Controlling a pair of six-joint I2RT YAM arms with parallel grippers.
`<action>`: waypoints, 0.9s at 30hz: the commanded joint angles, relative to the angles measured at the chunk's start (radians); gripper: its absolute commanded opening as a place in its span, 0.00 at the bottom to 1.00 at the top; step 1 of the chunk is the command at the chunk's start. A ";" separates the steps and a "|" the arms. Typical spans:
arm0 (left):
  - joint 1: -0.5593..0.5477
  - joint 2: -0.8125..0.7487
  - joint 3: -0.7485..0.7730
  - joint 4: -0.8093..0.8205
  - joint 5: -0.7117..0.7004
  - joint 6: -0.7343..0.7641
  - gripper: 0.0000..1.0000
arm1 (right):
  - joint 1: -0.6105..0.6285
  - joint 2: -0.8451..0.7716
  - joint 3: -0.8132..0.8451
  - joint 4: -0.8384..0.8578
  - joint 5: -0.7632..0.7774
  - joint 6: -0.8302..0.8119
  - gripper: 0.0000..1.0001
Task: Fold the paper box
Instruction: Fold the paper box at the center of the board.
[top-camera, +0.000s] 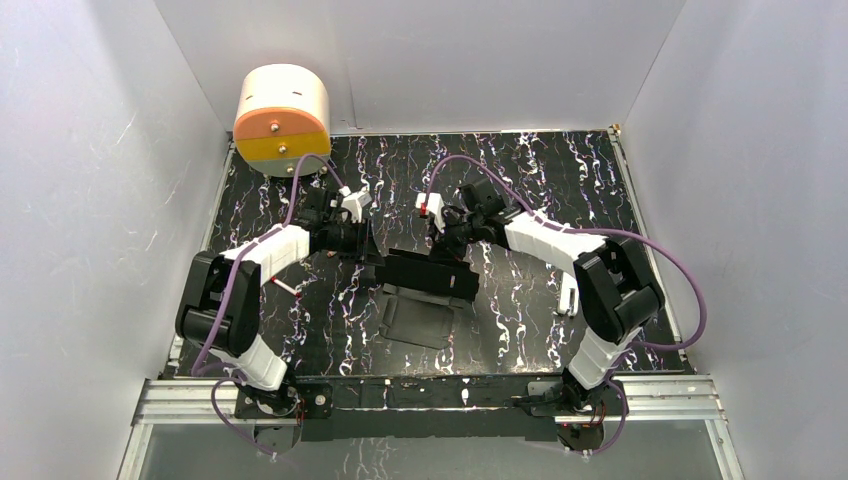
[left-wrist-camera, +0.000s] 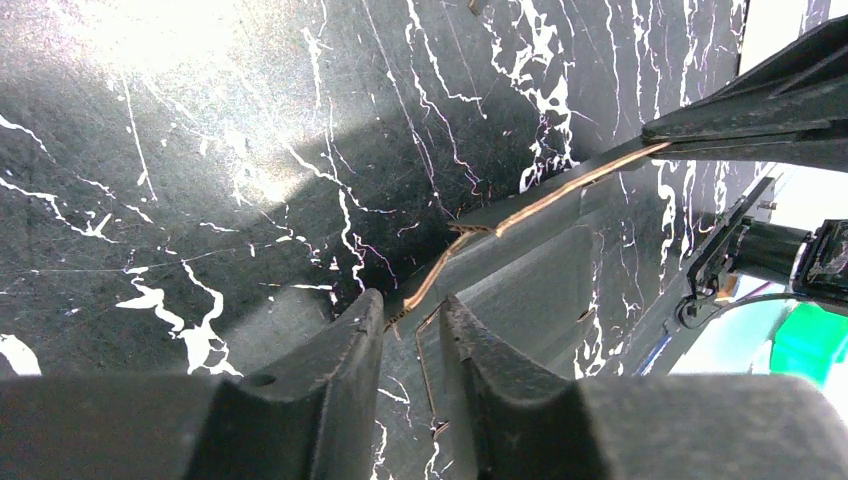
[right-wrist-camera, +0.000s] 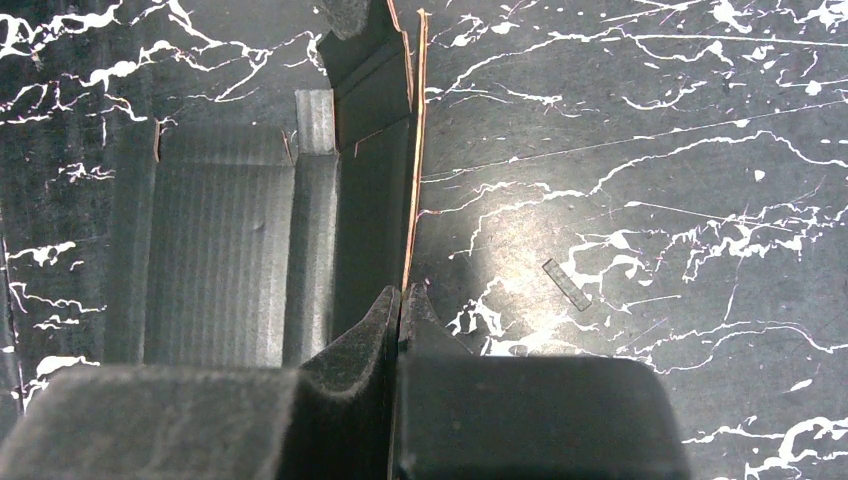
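Observation:
The paper box (top-camera: 420, 318) is a matte black creased blank lying mid-table, with its far long wall (top-camera: 430, 272) folded upright. My right gripper (top-camera: 441, 250) is shut on the middle of that wall. In the right wrist view its jaws (right-wrist-camera: 401, 292) pinch the thin brown card edge, and the ribbed base panel (right-wrist-camera: 220, 250) lies flat to the left. My left gripper (top-camera: 375, 255) is at the wall's left end. In the left wrist view its jaws (left-wrist-camera: 412, 300) stand a little apart with the box's corner flap (left-wrist-camera: 520, 270) edge between them.
A cream and orange cylinder (top-camera: 282, 118) stands at the back left corner. A small red-tipped stick (top-camera: 285, 287) lies beside the left arm. White walls close in three sides, and an aluminium rail (top-camera: 430, 395) runs along the near edge.

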 joint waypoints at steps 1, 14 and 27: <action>0.000 0.015 0.023 0.011 0.074 0.006 0.22 | 0.004 -0.064 -0.012 0.051 -0.033 0.028 0.07; 0.001 -0.029 0.037 0.047 0.131 -0.031 0.00 | 0.005 -0.103 -0.014 0.078 -0.048 0.051 0.24; -0.054 -0.056 0.174 -0.143 0.039 0.079 0.00 | 0.005 0.016 0.213 -0.069 -0.070 -0.115 0.58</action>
